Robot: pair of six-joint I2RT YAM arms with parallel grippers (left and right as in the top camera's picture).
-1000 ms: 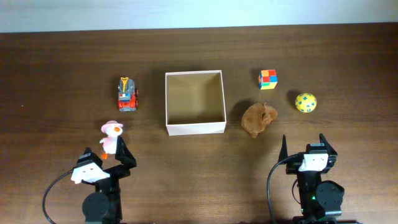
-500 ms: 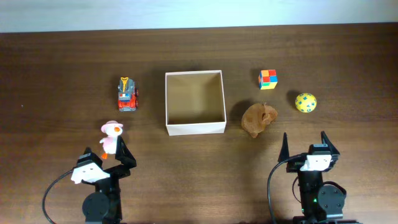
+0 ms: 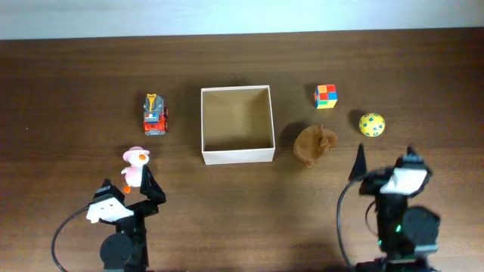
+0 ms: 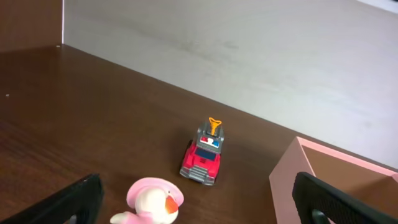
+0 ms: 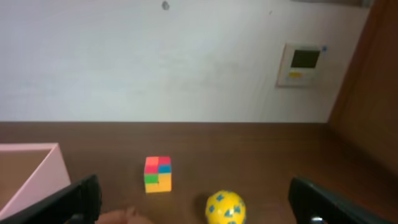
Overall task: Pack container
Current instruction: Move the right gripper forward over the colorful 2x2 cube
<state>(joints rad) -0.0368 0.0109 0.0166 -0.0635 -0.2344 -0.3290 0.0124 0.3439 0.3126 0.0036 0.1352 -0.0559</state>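
The dark wood desk (image 3: pixel 68 68) meets a pale wall (image 3: pixel 227 15), and the container (image 3: pixel 237 125) sits open-topped mid-desk with open wood on every side, only a corner showing in each wrist view. The left pincer (image 3: pixel 128 186) and right pincer (image 3: pixel 384 156) both gape wide, gripping nothing. A brown plush (image 3: pixel 314 145) lies just right of the container, a duck (image 3: pixel 136 162), cut off below in the left wrist view, stands at the left pincer's tips, with a fire truck (image 3: pixel 155 115), ball (image 3: pixel 371 125) and cube (image 3: pixel 326 95) well apart
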